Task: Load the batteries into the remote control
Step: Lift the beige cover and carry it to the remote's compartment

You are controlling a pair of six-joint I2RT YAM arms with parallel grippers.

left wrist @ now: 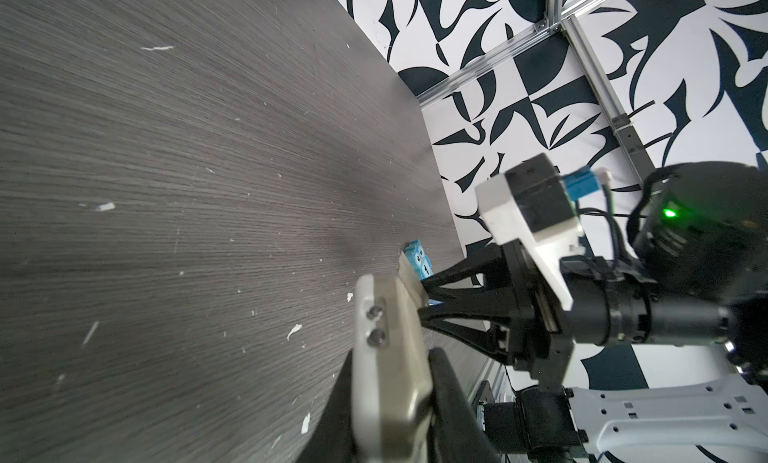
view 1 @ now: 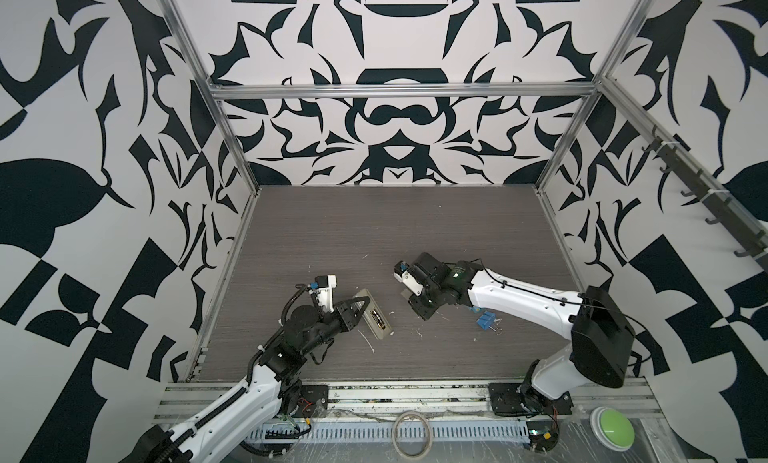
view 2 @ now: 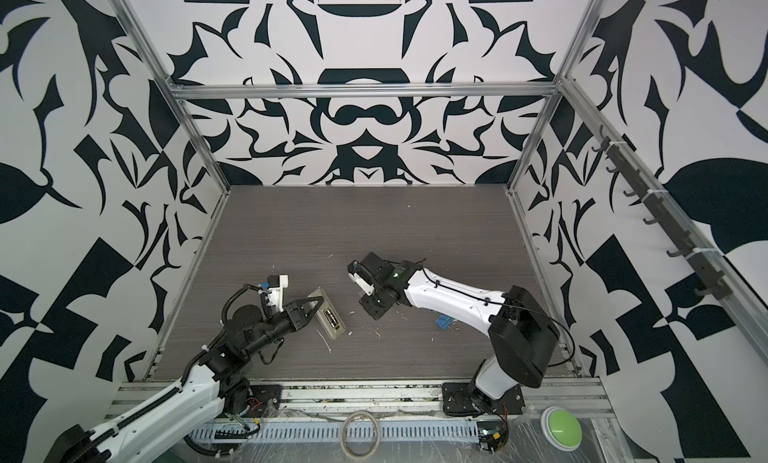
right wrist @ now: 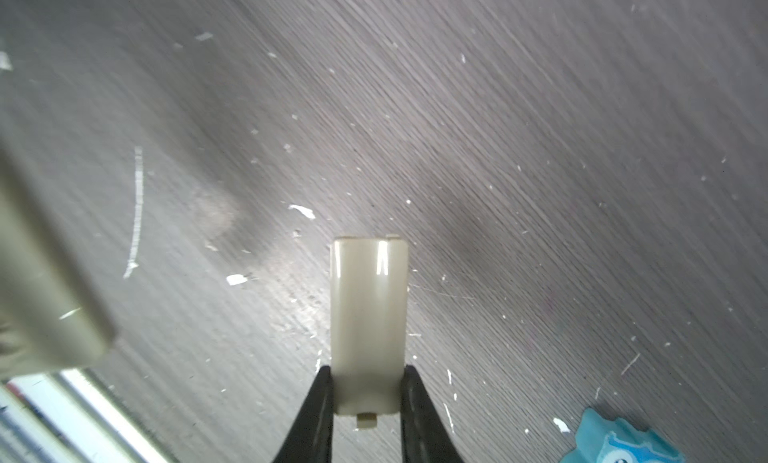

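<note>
Batteries point(view 1: 377, 316) look seated in the remote control point(view 1: 367, 299), which your left gripper point(view 1: 365, 306) clamps. Right gripper point(right wrist: 368, 373) pinches the cover point(right wrist: 369, 298); you've only that left to fit.

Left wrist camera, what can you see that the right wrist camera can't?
Only the left wrist view: the patterned wall, the right arm's wrist camera, and the left end effector shut on the remote control.

Only the right wrist view: the whole shiny face of the battery cover, with its little tab.

Both: the grey table with white flecks, the blue owl figure, the remote control (just a blurry edge in the right wrist view), and the right end effector shut on the battery cover.
</note>
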